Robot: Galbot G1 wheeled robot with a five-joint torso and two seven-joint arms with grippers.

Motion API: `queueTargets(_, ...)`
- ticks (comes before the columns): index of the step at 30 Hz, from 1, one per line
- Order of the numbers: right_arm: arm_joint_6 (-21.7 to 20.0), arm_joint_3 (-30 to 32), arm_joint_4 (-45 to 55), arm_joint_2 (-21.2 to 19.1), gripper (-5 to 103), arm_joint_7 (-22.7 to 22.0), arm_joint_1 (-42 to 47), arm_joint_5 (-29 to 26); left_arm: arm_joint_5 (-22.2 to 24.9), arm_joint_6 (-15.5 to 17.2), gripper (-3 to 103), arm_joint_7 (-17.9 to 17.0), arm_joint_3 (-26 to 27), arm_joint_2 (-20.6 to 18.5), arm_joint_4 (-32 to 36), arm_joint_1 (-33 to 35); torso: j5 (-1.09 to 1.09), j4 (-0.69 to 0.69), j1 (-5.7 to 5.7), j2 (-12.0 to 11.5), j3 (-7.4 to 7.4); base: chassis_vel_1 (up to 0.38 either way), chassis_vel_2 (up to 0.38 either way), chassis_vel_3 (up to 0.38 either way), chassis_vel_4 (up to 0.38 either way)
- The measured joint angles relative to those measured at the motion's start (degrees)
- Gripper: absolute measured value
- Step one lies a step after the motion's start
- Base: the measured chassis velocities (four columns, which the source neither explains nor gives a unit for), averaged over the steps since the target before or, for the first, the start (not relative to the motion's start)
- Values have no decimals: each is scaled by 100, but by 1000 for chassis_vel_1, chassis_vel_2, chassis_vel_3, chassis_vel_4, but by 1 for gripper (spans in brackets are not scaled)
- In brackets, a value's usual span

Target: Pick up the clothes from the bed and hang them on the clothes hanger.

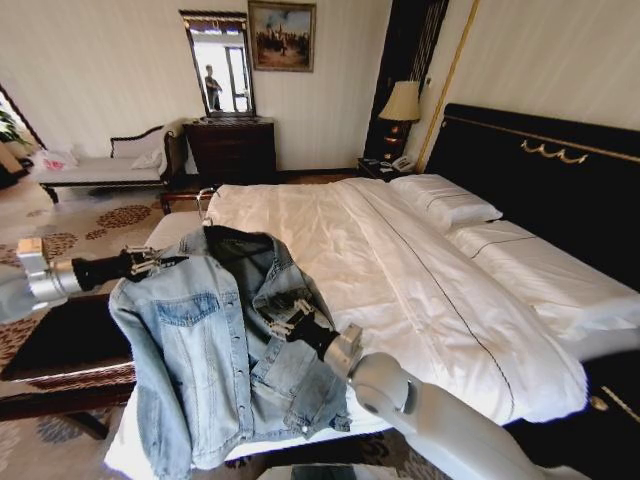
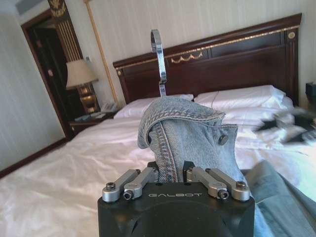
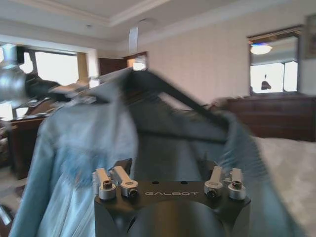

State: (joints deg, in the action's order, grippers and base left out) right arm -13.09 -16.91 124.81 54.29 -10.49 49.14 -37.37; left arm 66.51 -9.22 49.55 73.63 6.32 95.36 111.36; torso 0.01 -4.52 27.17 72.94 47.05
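Observation:
The clothes, a light blue denim jacket (image 1: 200, 340), hang in the air over the near left corner of the bed (image 1: 400, 270). Inside the collar sits the black clothes hanger (image 1: 238, 246), its silver hook (image 1: 206, 203) sticking up. My left gripper (image 1: 160, 262) is shut on the jacket's shoulder. In the left wrist view, the left gripper (image 2: 171, 170) pinches a fold of denim (image 2: 182, 131) below the hook (image 2: 158, 54). My right gripper (image 1: 288, 318) is at the jacket's open front. In the right wrist view the right gripper (image 3: 164, 165) stands open against the jacket's lining (image 3: 163, 143), under the hanger's bar (image 3: 173, 98).
A dark-topped bench (image 1: 70, 340) stands left of the bed, below my left arm. The black headboard (image 1: 540, 170) and white pillows (image 1: 445, 200) lie on the right. A lamp (image 1: 402, 102), a dresser (image 1: 232, 148) and a chaise (image 1: 100, 168) line the far wall.

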Motion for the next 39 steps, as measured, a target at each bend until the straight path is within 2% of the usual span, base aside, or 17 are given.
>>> queueTargets(2,-78,43,-91,8,82,-182,-167,-314,-119,4,18,32,-96,157,22,-50,0,1,0,0,0,0,0,0,0)
queueTargets(3,-154,76,-214,21,87,-304,-324,-510,-197,7,18,34,-443,391,42,-272,6,0,1,0,0,0,0,0,0)
queueTargets(4,-154,76,-214,21,87,-304,-324,-510,-197,7,18,34,-443,391,42,-272,6,0,1,0,0,0,0,0,0)
queueTargets(6,-255,91,-401,19,91,-361,-449,-596,-326,47,18,64,-1085,692,33,-670,1,4,1,0,0,0,0,0,0)
queueTargets(7,-329,83,-592,16,99,-389,-507,-612,-426,93,18,68,-1613,971,26,-1192,-16,9,2,-1,1,0,0,0,0)
queueTargets(9,-425,39,-893,24,99,-405,-520,-617,-514,160,18,13,-2022,1311,43,-1815,2,1,1,0,0,0,0,0,0)
queueTargets(10,-425,39,-893,24,99,-405,-520,-617,-514,160,18,13,-2022,1311,43,-1815,2,1,1,0,0,0,0,0,0)
queueTargets(11,-442,11,-1077,31,100,-408,-518,-576,-605,190,18,3,-2153,1529,75,-2030,6,1,1,0,0,0,0,0,0)
queueTargets(12,-443,4,-1130,35,100,-408,-515,-556,-639,198,18,4,-2184,1598,83,-2077,4,1,0,0,0,0,0,0,0)
queueTargets(13,-447,-14,-1281,39,100,-414,-501,-496,-739,242,18,8,-2242,1876,112,-2180,-4,-1,2,-1,1,0,0,0,0)
queueTargets(17,-445,-23,-1405,-4,100,-418,-495,-404,-816,261,18,47,-2150,2245,116,-2170,0,0,2,-1,1,0,0,0,0)
queueTargets(22,-390,-71,-1485,-23,100,-305,-533,-203,-939,256,18,131,-1993,2481,79,-1995,1,1,1,0,0,0,0,0,0)
queueTargets(28,-363,-330,-1771,247,100,-215,-677,114,-1139,195,18,142,-2305,2811,-212,-2265,-2,0,1,0,1,0,0,0,0)
queueTargets(32,-365,-416,-2149,649,100,-288,-867,-175,-1182,187,18,144,-2359,2922,-182,-2316,-2,0,1,0,1,0,0,0,0)
queueTargets(34,-441,-442,-2457,1104,100,-365,-986,-605,-1188,162,18,169,-2280,2935,-141,-2231,-1,1,1,-1,1,0,0,0,0)
queueTargets(37,-498,-540,-2596,1348,100,-383,-1044,-751,-1189,142,18,183,-2215,2931,-149,-2175,-2,3,1,0,1,0,0,0,0)
queueTargets(39,-507,-744,-2852,1574,100,-374,-1111,-401,-1189,125,18,190,-2148,2919,-164,-2135,-2,3,1,-1,1,0,0,0,0)
